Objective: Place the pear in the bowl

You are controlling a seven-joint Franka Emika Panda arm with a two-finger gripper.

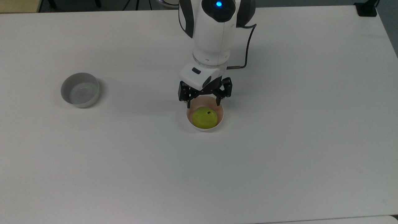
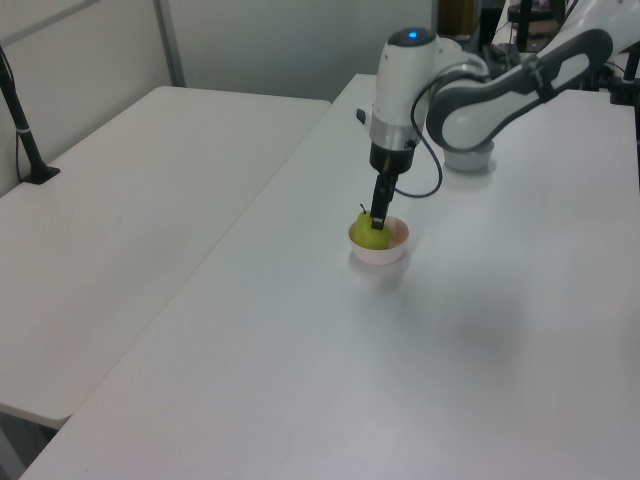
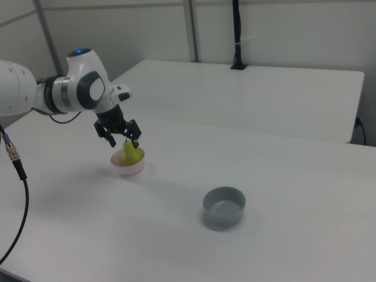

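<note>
Top view: the pear [image 1: 204, 118] sits in the pink bowl [image 1: 220, 116] on the white tabletop [image 1: 279, 140]; the claw [image 1: 203, 100] hangs above the bowl's far rim, fingers spread apart, holding nothing. A grey bowl [image 1: 80, 90] stands well apart to the top view's left

Left view: the claw [image 2: 379, 217] hangs over the pear [image 2: 369, 236]

Right view: the pear [image 3: 131, 154] stands upright in the bowl [image 3: 128, 167]

The yellow-green pear [image 1: 204, 118] sits inside the pale pink bowl [image 1: 220, 114], dark stem end up, its top rising above the rim; the small round bowl stands upright on the white worktop [image 1: 279, 155]
</note>
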